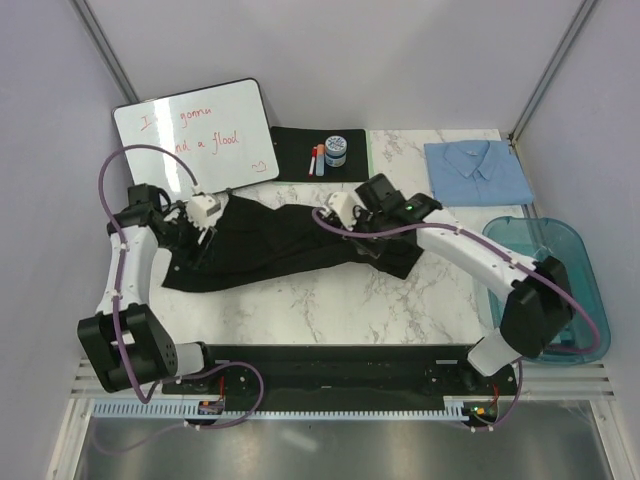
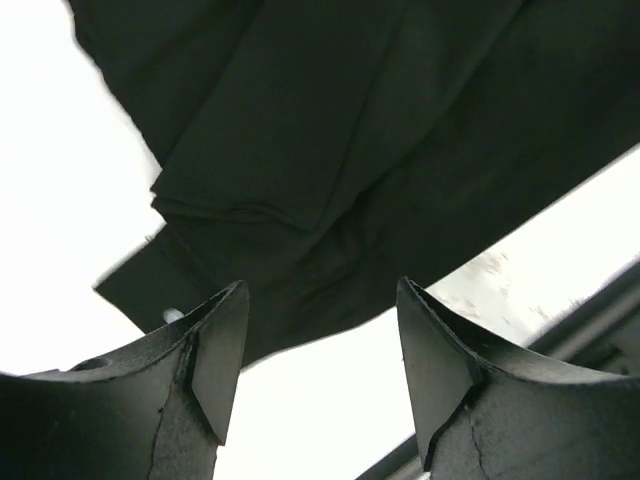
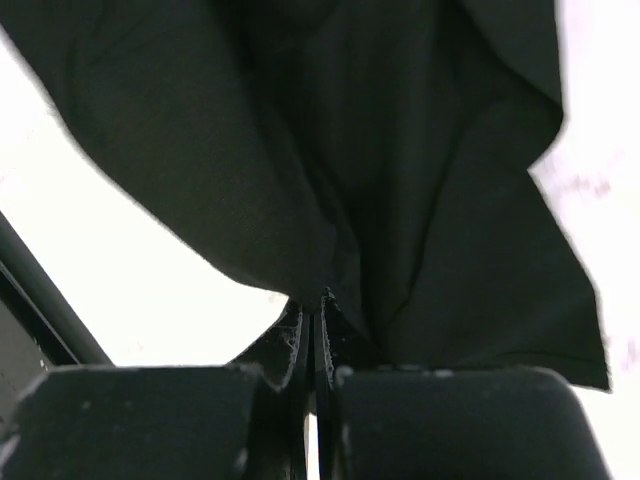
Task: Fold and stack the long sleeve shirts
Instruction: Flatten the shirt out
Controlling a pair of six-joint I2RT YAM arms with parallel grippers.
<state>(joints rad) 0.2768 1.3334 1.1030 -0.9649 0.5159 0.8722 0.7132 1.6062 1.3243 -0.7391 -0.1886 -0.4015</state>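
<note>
The black long sleeve shirt lies crumpled across the middle of the marble table. The light blue shirt lies folded at the back right. My left gripper hovers at the black shirt's left end. In the left wrist view that gripper is open, nothing between its fingers, the shirt's folds just beyond the tips. My right gripper is raised above the table, toward the shirt's right end. Its jaws are shut, pinching the black fabric, which drapes away from the tips.
A whiteboard with red writing leans at the back left. A black green-edged mat behind the shirt holds markers and a small jar. A teal plastic bin stands at the right edge.
</note>
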